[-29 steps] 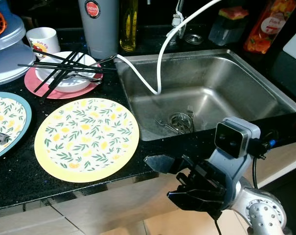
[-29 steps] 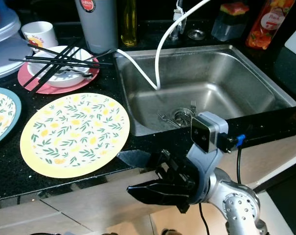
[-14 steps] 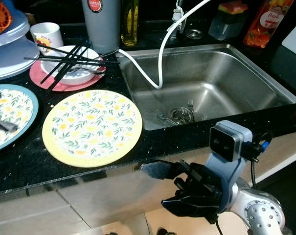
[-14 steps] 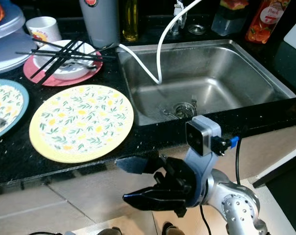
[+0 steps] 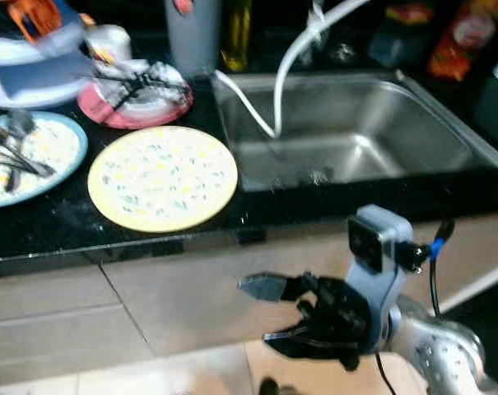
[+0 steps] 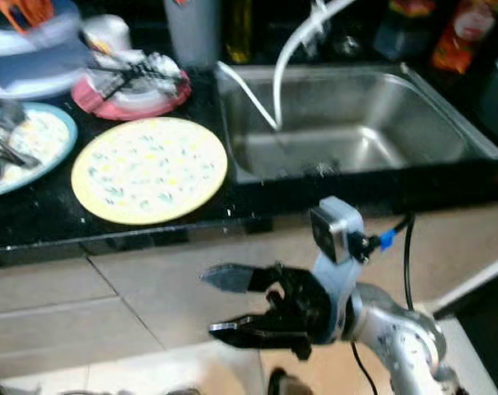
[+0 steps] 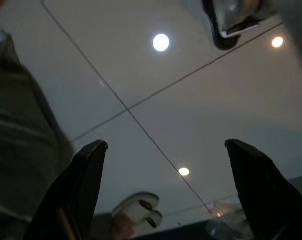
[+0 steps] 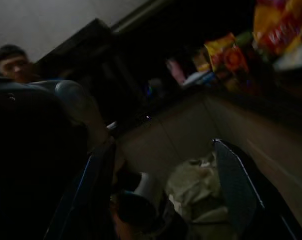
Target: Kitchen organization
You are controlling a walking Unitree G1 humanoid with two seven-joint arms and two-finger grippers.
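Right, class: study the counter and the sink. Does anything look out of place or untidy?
Yes. Black chopsticks lie crisscrossed over the white bowl on the pink plate, cutlery rests on the blue-rimmed plate, and a white hose trails into the sink, where utensils seem to lie.

Yellow floral plate, pink plate

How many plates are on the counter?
3 that I can see: the yellow plate near the counter's front, the blue-rimmed plate with cutlery at far left, and the pink plate behind, under a white bowl. The blur could hide more.
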